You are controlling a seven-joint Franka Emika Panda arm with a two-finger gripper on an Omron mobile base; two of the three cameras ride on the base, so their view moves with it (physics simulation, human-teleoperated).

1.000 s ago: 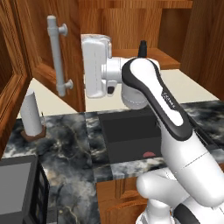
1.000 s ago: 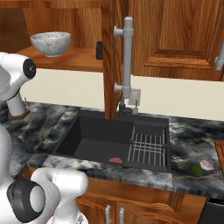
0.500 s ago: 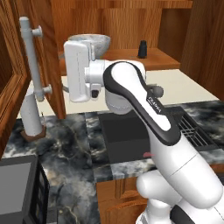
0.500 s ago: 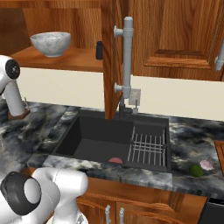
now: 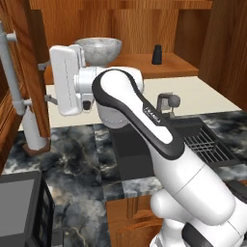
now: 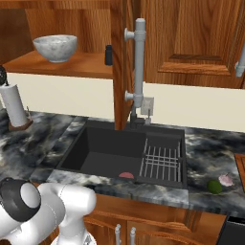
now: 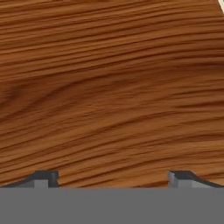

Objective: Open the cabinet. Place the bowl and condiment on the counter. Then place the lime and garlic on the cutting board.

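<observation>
With its gripper (image 7: 112, 179) spread wide and empty against the cabinet (image 5: 34, 62) door, the arm needed one steady outward push — clearing the bowl (image 5: 98, 49) behind.

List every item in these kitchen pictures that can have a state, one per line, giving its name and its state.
cabinet: left door swung open, right door swung open
bowl: upright on the cabinet shelf
condiment: upright on the shelf, right of the bowl
lime: on the counter, beside the garlic
gripper: open, empty, facing wood
paper-towel roll: upright on the counter
</observation>
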